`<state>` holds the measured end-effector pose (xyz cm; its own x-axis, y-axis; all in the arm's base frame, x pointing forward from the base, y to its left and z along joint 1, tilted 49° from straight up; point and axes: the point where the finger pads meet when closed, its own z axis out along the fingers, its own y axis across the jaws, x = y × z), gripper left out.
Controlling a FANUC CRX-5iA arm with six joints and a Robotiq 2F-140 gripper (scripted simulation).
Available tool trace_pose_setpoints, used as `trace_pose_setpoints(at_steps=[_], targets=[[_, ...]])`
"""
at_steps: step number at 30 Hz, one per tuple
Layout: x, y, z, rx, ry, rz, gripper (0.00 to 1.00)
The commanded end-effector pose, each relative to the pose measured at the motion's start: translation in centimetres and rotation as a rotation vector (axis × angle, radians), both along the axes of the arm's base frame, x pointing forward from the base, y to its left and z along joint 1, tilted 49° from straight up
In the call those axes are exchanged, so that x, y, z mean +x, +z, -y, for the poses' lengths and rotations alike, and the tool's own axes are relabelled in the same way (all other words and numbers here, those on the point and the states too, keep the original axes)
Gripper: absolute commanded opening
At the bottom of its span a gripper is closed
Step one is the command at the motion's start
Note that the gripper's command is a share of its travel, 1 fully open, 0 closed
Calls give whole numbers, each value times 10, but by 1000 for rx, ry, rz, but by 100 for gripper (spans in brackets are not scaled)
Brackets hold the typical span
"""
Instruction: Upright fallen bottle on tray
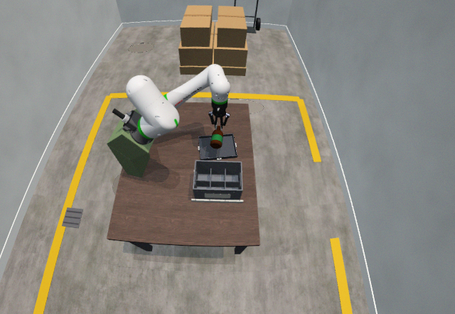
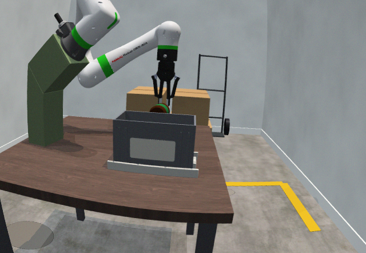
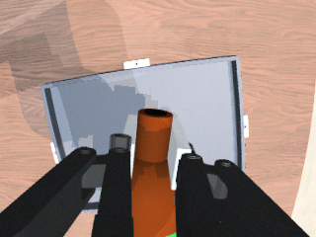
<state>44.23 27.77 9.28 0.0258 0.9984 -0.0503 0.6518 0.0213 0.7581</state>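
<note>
A brown bottle (image 1: pixel 216 140) (image 2: pixel 159 108) (image 3: pixel 154 165) with a green band is held by its neck in my gripper (image 1: pixel 219 125) (image 2: pixel 164 100) (image 3: pixel 154 149), which is shut on it. The bottle hangs in the air above the dark grey tray (image 1: pixel 228 145) (image 3: pixel 204 99). It is not upright: its base points towards the crate and its mouth points away. In the exterior view, only its base shows over the back rim of the crate (image 2: pixel 124 143), and the tray is hidden behind the crate.
The grey crate (image 1: pixel 217 194) with dividers stands on the brown table (image 1: pixel 165 211) (image 2: pixel 74 170) just in front of the tray, on a white base. The green robot pedestal (image 1: pixel 128 153) stands at the table's left. Cardboard boxes (image 1: pixel 212 39) and a hand truck stand on the floor at the back.
</note>
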Motion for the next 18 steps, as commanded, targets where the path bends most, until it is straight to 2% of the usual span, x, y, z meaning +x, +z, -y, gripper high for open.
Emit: trace_pose_setpoints(at_steps=[1,18], targets=[[-3,3,0,0,0,0,0],[-20,17,-1,0,0,0,0]])
